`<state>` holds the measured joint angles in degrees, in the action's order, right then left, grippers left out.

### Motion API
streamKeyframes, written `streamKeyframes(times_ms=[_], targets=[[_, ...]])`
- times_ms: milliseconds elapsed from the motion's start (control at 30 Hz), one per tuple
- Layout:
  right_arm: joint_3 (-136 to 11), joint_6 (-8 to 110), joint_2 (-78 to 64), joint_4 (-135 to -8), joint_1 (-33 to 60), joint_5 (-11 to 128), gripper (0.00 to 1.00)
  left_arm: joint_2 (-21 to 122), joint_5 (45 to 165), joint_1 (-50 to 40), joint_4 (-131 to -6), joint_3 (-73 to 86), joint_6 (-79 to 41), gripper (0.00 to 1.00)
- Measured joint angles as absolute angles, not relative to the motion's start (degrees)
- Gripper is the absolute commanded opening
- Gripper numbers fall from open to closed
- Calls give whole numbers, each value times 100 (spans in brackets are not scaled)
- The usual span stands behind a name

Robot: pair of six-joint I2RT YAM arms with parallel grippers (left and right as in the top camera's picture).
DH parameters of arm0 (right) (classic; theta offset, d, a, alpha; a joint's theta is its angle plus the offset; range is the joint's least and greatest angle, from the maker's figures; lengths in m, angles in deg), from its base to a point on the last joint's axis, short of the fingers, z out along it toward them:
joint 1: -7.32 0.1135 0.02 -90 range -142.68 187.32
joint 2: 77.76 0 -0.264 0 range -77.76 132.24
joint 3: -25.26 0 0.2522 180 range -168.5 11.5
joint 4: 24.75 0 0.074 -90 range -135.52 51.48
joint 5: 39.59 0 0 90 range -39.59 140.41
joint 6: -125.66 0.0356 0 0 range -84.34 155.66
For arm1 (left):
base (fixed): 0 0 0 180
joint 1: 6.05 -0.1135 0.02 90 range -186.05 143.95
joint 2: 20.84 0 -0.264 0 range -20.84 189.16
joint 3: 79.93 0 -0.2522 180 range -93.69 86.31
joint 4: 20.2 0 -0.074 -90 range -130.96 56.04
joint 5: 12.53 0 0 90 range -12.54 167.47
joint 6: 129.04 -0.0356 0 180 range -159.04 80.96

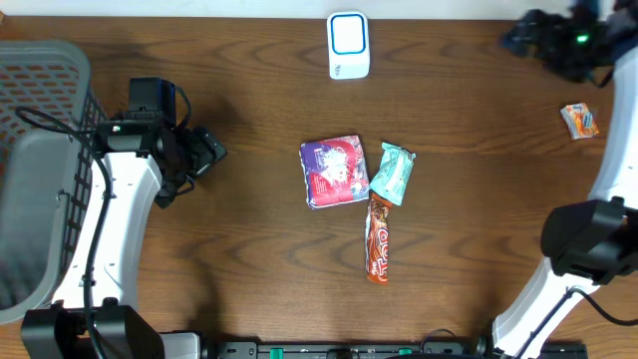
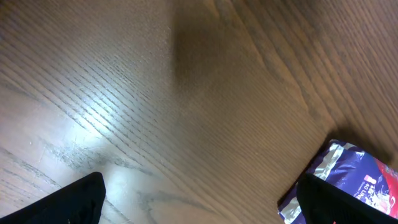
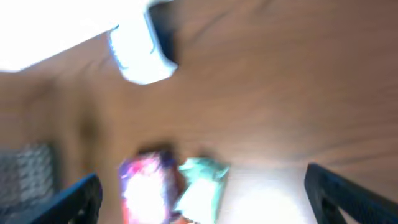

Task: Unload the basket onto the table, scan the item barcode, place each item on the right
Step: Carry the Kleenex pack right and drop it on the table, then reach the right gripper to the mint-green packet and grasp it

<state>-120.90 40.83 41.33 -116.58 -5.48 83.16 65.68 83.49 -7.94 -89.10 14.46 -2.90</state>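
Four packets (image 1: 335,172), one scanner (image 1: 349,45); both jaws wide open, seemingly empty.

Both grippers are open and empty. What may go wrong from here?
1. The purple packet, teal packet and orange bar lie bunched together, so grasping one may drag another.
2. The right wrist view is blurred, so aiming from it at the scanner may be unreliable.
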Motion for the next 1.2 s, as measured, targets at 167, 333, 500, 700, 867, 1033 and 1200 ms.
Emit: streamKeyframes(times_ms=[167, 333, 500, 700, 867, 1033, 1200], targets=[[-11865, 4062, 4282, -12313, 313, 8321, 99, 6568, 8349, -794, -8905, 1446, -290, 98], [-11447, 4217, 4413, -12510, 1277, 7569, 99, 6568, 8349, -794, -8905, 1446, -290, 98], [-11209, 4339, 4468, -12458, 2062, 6885, 99, 6568, 8349, -794, -8907, 1446, -290, 98], [-11209, 4396, 4468, -12351, 2449, 6524, 99, 6568, 8349, -794, -8907, 1446, -290, 98], [-11097, 4682, 4468, -12309, 2593, 6047, 72, 6568, 8349, -794, -8907, 1446, -290, 98], [-10680, 5063, 4468, -11999, 2672, 5803, 40, 6568, 8349, -794, -8907, 1446, -290, 98], [-10055, 5463, 4468, -11597, 2674, 5715, 45, 6568, 8349, -794, -8907, 1446, -290, 98]])
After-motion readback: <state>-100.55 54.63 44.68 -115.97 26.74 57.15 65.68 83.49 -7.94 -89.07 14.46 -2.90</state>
